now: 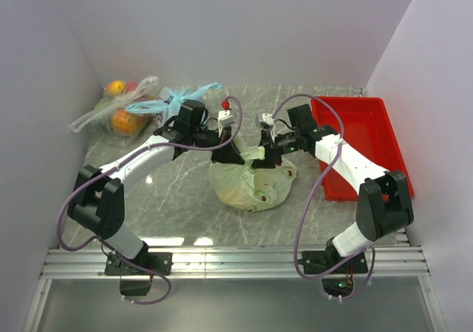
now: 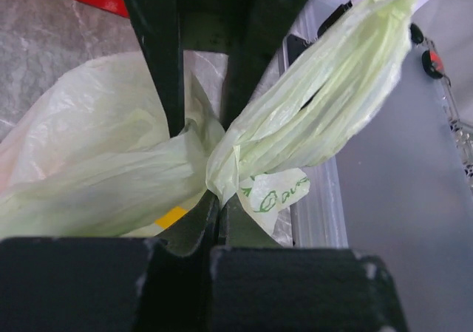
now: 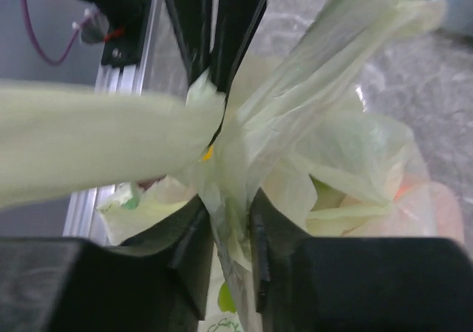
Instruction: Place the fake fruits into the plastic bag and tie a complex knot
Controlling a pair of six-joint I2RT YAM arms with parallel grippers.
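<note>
The pale green plastic bag [image 1: 250, 183] sits bulging in the middle of the table, with faint orange shapes showing through its side. The fake fruits are otherwise hidden inside it. My left gripper [image 1: 228, 154] is shut on a twisted handle of the bag [image 2: 310, 103] at the knot. My right gripper [image 1: 267, 154] is opening around the bag's other handle [image 3: 233, 221]. The two grippers face each other just above the bag, with the handles crossed between them [image 3: 214, 117].
A red tray [image 1: 363, 144] stands at the right. A light blue bag [image 1: 177, 97] and a clear bag of orange and red fruits [image 1: 118, 114] lie at the back left. The aluminium rail [image 1: 236, 262] runs along the near edge.
</note>
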